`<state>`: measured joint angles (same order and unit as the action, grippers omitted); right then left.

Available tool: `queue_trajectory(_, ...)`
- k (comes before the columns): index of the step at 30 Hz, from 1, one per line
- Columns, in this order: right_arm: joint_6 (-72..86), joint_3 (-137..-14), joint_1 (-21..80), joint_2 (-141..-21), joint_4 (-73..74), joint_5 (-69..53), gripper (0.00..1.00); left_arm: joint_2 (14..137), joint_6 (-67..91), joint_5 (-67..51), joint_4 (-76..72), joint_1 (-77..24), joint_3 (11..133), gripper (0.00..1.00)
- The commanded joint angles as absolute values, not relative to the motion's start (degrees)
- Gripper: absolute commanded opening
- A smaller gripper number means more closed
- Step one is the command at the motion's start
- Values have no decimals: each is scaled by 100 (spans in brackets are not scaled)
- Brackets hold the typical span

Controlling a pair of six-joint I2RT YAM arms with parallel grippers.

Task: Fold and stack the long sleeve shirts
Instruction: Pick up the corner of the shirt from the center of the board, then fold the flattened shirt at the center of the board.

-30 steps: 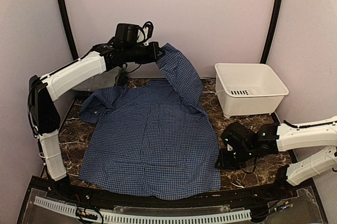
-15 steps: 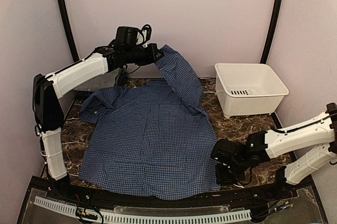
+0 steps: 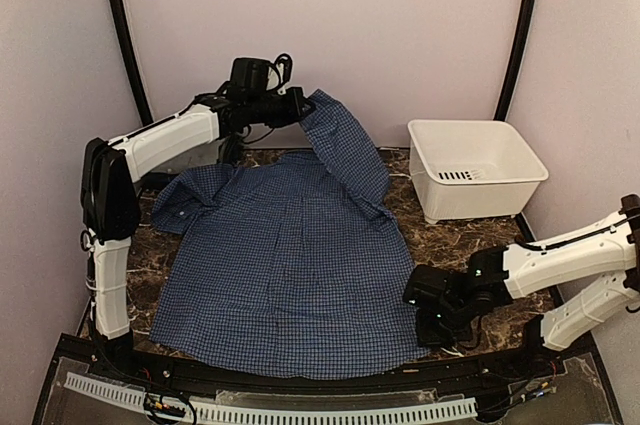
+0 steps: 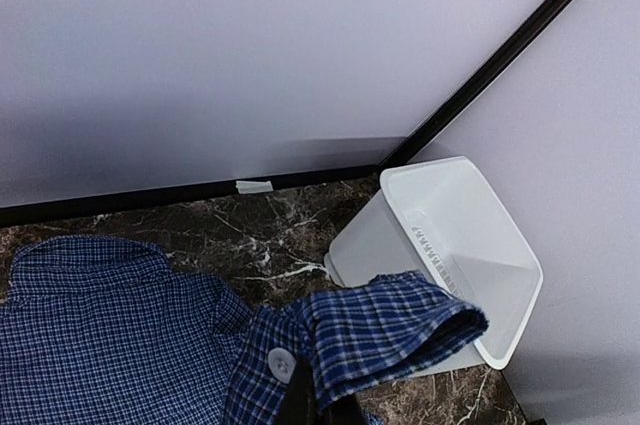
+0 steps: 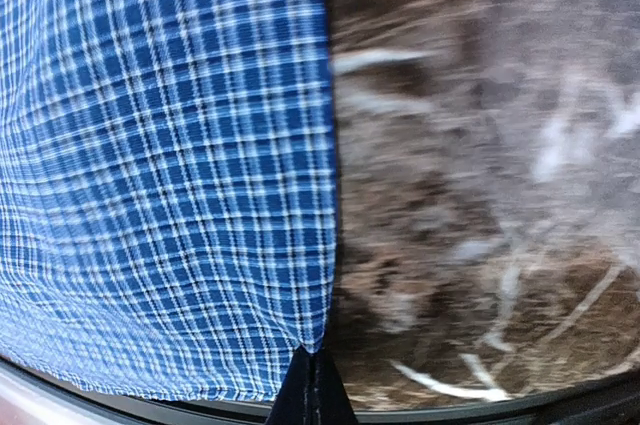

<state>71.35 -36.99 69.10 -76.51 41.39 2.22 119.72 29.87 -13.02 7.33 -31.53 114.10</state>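
I am holding the blue shirt [image 3: 285, 265], lying flat on the table [image 3: 470, 245], at two spots: left hand [image 3: 299, 106] pinching its raised sleeve [image 3: 345, 150] at 12 o'clock, right hand [image 3: 427, 332] pinching the hem corner [image 5: 298, 330] at 5 o'clock. It looks soft and light; edges should grip best.

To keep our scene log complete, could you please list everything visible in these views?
blue checked shirt: one, blue with fine dark check, spread on the table, one sleeve raised at the far side.
tub: one, white, far right of the table.
table: one, dark marble.
tape: one strip, pale, at the foot of the back wall.
left arm: one, white and black, jaws shut on the raised sleeve.
right arm: one, white and black, jaws shut on the shirt's near right hem corner.
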Motion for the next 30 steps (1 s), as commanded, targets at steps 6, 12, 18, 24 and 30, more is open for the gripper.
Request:
queue_trajectory(6, 7235, -3613, 6597, -6527, 5144, 975, 0, 12144, 3156, -1400, 763, -3010, 12382, 0)
queue_trajectory(12, 6756, -4076, 6838, -6714, 4623, 790, 0, 12165, 3238, -1370, 917, -3001, 12483, 0)
queue_trajectory(18, 6002, -4788, 7124, -7407, 3830, 364, 0, 12020, 3202, -1031, 1444, -2794, 12638, 0)
queue_trajectory(24, 5335, -5420, 7188, -8251, 3023, -402, 0, 11776, 3026, -895, 1790, -2511, 12357, 0)
queue_trajectory(30, 5286, -5397, 7206, -8695, 2382, -961, 0, 11152, 2960, -562, 1491, -2129, 11171, 0)
